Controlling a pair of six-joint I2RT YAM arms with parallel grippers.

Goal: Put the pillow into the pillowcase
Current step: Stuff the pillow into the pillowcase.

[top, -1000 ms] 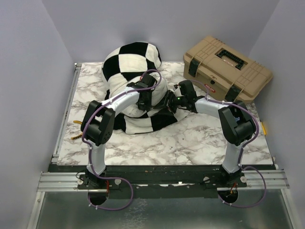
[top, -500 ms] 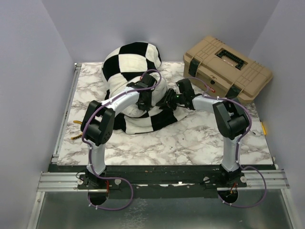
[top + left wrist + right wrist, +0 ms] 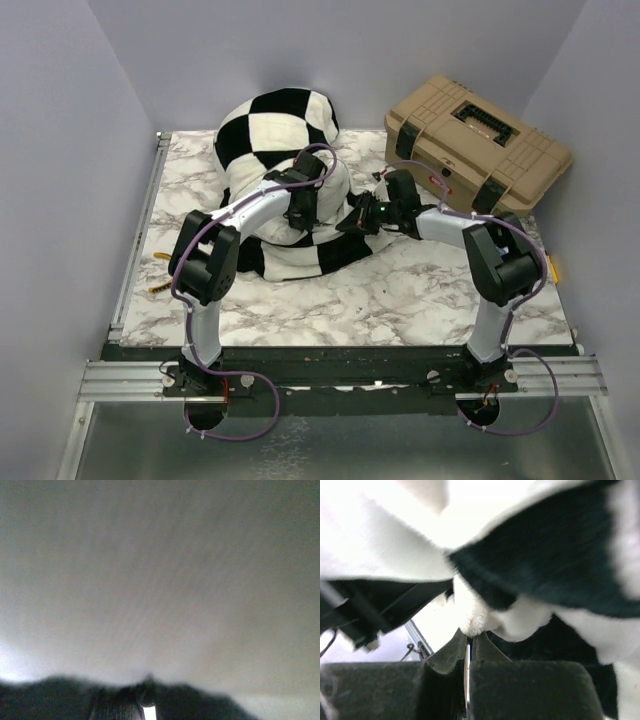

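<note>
right gripper (image 3: 363, 214): a moment ago it stood half open. now its jaws are closed, and its own camera shows a white fluffy edge of the pillowcase (image 3: 275, 125) pinched at the tips.
right arm: it reached in toward the cloth and has come back a little to the right.
left gripper (image 3: 300, 210): closed, set low in the checked cloth. its camera shows only pale blurred cloth, so you cannot tell what it holds.
pillowcase: at the back middle of the table (image 3: 400, 290), bulging, left of the tan box (image 3: 475, 140).
pillow: its plain white end sticks out of the case by the left gripper. the full round shape suggests that most of it is already inside.
meaning: you now have a grip on the edge, so i judge you can pull the case further over the pillow.
risk: the pinch looks thin and may slip.
</note>
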